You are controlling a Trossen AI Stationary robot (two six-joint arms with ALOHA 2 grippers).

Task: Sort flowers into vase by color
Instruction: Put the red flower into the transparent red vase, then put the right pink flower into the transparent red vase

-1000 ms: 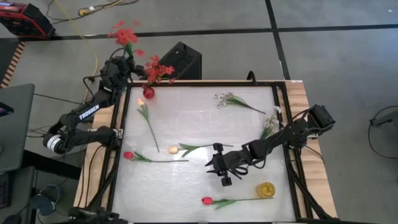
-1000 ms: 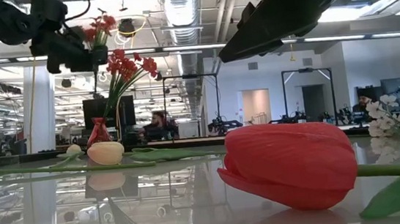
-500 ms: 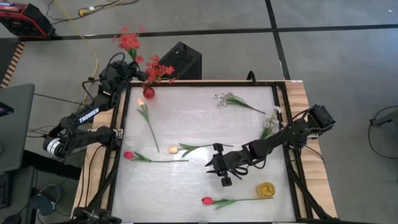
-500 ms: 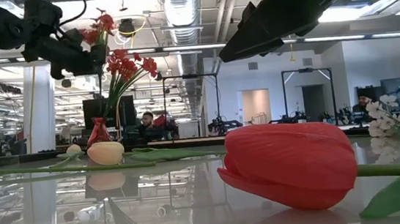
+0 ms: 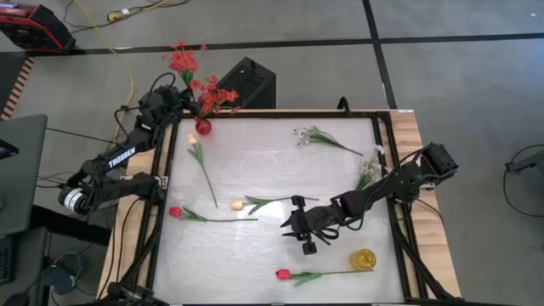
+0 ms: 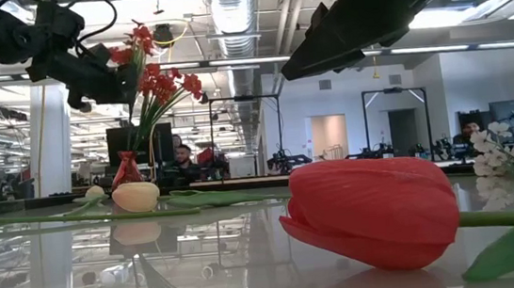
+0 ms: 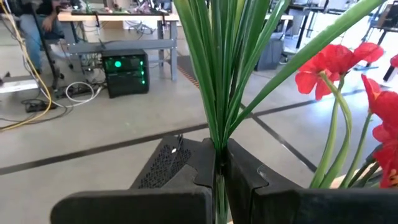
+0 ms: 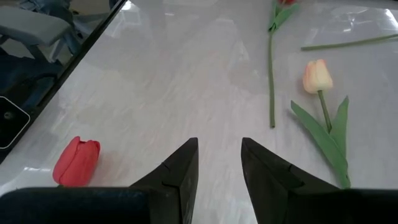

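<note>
My left gripper [image 5: 176, 96] is over the table's far left corner, shut on a red clustered flower [image 5: 181, 58] beside the red vase [image 5: 203, 126]. That vase holds more red clustered blooms [image 5: 217, 95]. My right gripper [image 5: 299, 223] hovers open over the table's middle. Lying flat on the table are a pale orange tulip [image 5: 237, 205], a red-pink tulip [image 5: 175, 212], a pale bud [image 5: 191, 138], a red tulip [image 5: 283, 274] and white sprigs [image 5: 302, 133]. A yellow vase [image 5: 364, 257] stands near the right front. My left gripper pinches the red clustered flower's green stem [image 7: 217, 163] between its two fingers [image 7: 245, 177], just below where the long leaves fan out. The fingers lie across the stem. The flower is lifted clear and rises above the fingers, its blooms [image 6: 138, 37] higher than the top of the vase's bunch.
A second white sprig [image 5: 370, 166] lies by the table's right edge. A black frame [image 5: 163, 183] runs along the table's sides. A black box [image 5: 248, 81] sits on the floor behind the far edge. Bare tabletop [image 5: 255, 166] spreads between the flowers.
My left gripper has carried the red clustered flower a little to the right, toward the bunch in the red vase. The blooms have swung closer to that bunch. My right arm has kept still.
</note>
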